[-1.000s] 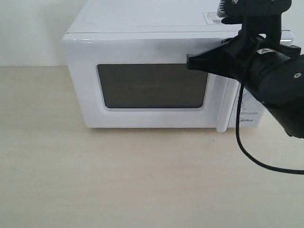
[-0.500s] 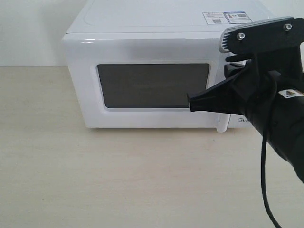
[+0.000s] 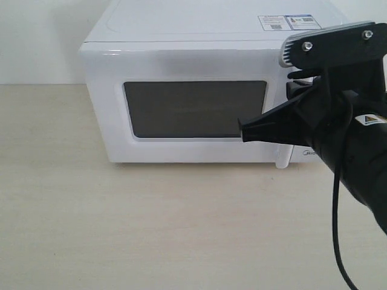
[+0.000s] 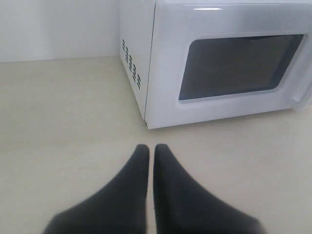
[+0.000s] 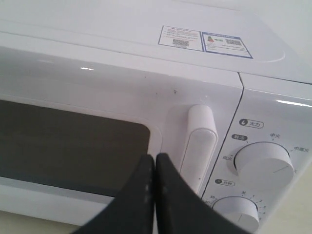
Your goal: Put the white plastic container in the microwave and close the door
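So the door (image 3: 187, 66) looks flush shut on the microwave (image 3: 181, 24), and the container isn't visible anywhere, maybe behind that dark window (image 3: 193, 109), can't tell. Both grippers are clenched on nothing, the left gripper (image 4: 151, 148) over the table (image 4: 58, 107) and the right gripper (image 3: 243, 130) just beside the handle (image 5: 200, 141), so backing off carelessly could clip it or a dial (image 5: 261, 163) and pop the door open. Only the right wrist view shows handle and dials properly; the arm (image 3: 357, 151) mostly hides them in the exterior view.
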`<state>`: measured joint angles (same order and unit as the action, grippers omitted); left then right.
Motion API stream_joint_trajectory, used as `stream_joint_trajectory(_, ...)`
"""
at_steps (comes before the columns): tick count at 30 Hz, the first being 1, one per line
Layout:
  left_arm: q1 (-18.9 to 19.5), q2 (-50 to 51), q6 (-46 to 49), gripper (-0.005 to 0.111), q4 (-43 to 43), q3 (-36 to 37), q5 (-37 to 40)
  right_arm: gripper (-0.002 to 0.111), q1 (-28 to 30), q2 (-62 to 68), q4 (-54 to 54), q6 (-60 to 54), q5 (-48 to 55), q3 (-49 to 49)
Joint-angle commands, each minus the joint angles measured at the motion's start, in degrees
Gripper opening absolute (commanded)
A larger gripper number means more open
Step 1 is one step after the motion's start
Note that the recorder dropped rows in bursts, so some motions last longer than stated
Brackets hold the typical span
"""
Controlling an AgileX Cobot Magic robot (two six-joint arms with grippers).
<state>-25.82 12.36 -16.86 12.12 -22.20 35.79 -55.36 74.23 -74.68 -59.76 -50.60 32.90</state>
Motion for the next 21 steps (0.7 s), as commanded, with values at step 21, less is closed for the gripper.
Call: stream_joint_trajectory(21,0.0,-0.2,-0.3,0.004,0.4,0.2,-0.1,0.0,1.4,-4.5,-0.8,-0.3,-4.3,-0.2)
